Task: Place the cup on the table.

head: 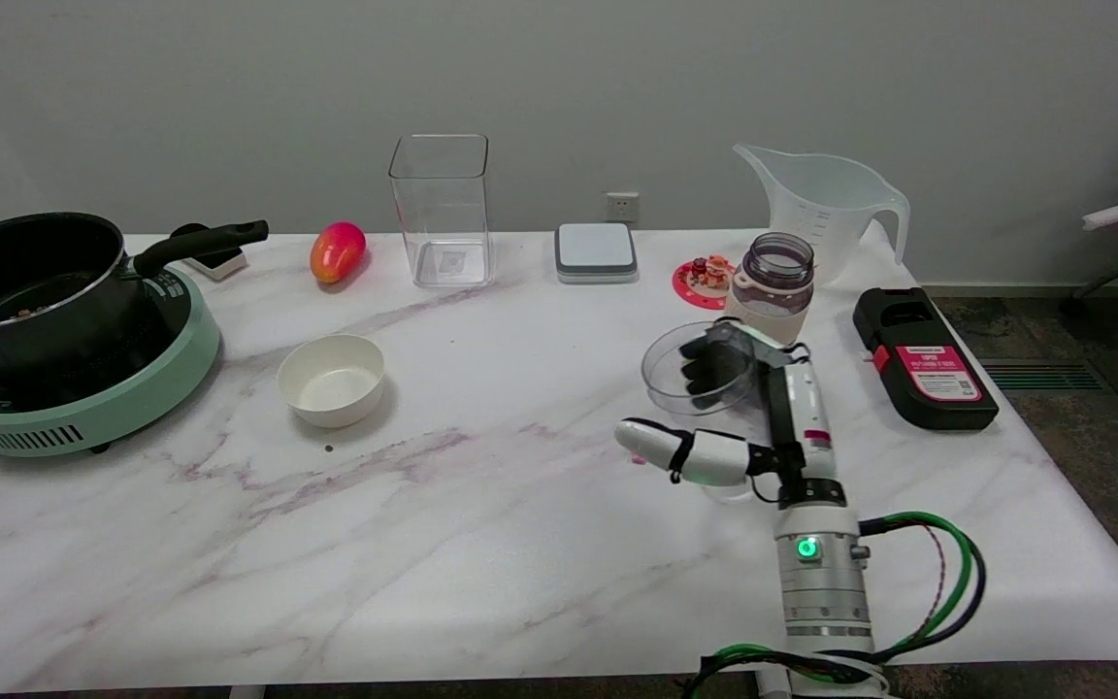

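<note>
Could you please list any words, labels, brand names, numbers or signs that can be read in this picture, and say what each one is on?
None can be read.
Black device: red label with white print, too small to read.
Measuring jug: faint scale marks, illegible.
Clear square container: small sticker, blurred.
Green cooker: white panel markings beside the pot handle, unreadable.
Robot hand: small red mark, illegible.

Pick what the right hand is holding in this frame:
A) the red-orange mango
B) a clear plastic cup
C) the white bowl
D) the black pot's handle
B: the right hand has its fingers wrapped around the clear plastic cup, while bowl, mango and pot sit untouched far to the left.
</note>
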You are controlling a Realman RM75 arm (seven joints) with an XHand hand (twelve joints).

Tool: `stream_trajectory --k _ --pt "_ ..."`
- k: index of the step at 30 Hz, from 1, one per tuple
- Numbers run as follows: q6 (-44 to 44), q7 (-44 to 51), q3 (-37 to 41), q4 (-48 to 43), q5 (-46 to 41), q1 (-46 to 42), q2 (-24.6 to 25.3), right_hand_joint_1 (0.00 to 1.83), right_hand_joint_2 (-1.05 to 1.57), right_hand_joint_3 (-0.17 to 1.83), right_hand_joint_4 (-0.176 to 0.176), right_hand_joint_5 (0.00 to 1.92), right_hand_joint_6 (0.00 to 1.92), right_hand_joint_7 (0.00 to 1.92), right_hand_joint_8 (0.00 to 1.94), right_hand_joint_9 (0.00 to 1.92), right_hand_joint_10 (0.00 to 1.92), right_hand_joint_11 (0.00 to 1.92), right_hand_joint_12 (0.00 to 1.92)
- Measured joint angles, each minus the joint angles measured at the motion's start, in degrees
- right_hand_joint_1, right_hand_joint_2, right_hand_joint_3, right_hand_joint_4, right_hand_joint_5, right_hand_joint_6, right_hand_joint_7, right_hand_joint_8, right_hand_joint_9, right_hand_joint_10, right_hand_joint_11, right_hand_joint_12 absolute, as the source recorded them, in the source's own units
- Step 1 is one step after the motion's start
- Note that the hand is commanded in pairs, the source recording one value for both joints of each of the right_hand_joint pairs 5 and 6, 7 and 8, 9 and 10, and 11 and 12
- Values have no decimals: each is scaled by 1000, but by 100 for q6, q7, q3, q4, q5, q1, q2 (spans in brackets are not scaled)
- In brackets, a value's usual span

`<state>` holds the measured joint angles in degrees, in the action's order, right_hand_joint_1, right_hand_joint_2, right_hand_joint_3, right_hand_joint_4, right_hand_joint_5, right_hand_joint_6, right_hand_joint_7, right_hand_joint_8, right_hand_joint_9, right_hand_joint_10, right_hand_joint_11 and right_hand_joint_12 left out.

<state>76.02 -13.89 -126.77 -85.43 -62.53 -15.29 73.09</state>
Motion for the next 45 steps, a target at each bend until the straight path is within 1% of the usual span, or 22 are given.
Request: stream_trajectory --k 10,15,22,28,32,39,45 --pt "-669 -1124 -98 403 208 332 161 1239 1571 202 0 1879 1879 1781 1781 1704 1704 1532 1532" --pt "-989 -1722 -117 744 354 622 236 1233 1571 201 0 1874 1874 1777 1777 1701 1701 1530 1530" --pt "-1238 -2712 -130 1746 738 1242 398 1232 1571 202 0 1858 1858 1775 1775 1702 1702 1540 1540" --pt "-1266 -3625 -133 2796 1145 1924 577 1230 1571 202 0 1841 1841 1769 1769 1699 1699 1538 1538" --pt "-1266 -4091 -134 3339 1362 2312 672 1227 1571 203 0 1834 1834 1766 1766 1697 1697 1534 1534" --pt "-1265 -4724 -135 3996 1620 2818 825 1220 1571 210 0 1836 1836 1758 1758 1675 1675 1509 1509" --pt "-1226 -5069 -135 4443 1748 3058 956 1223 1571 215 0 1884 1884 1772 1772 1669 1669 1501 1501"
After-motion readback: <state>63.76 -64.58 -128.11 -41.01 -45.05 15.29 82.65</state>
